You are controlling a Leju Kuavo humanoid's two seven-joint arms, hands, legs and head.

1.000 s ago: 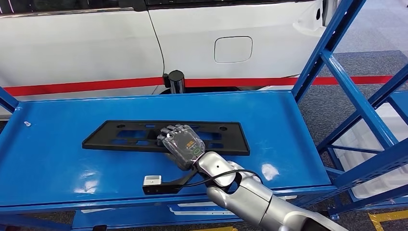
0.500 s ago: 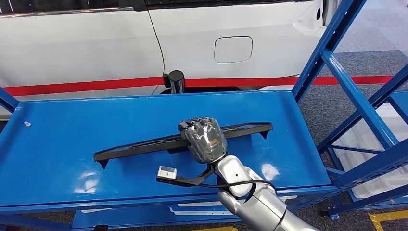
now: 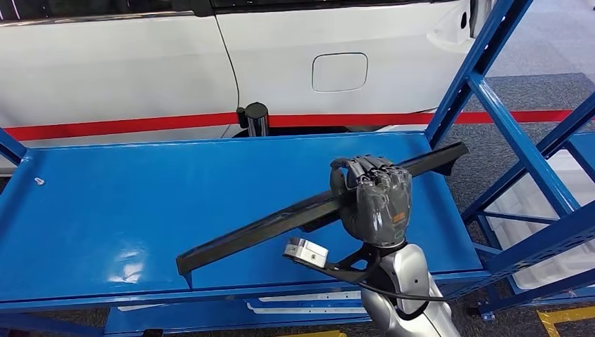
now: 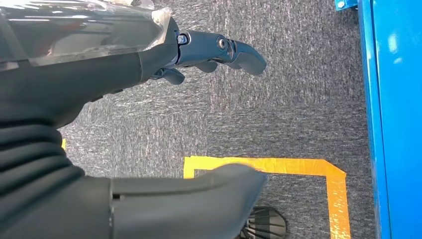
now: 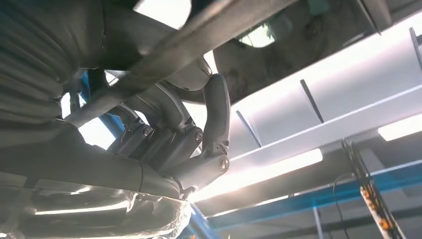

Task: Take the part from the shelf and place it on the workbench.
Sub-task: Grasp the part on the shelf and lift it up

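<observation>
Right hand (image 3: 372,200) wrapped tight around the long black part (image 3: 281,221), holding it near the middle. Part lifted off the blue shelf (image 3: 105,210) and tipped: low end toward 8 o'clock, just over the shelf's front edge, high end toward 2 o'clock, close to the blue post (image 3: 470,77). Could bump that post on a turn. Could slip or twist in the hold. Left hand (image 4: 124,99) hanging over the grey floor, fingers apart, holding nothing.
</observation>
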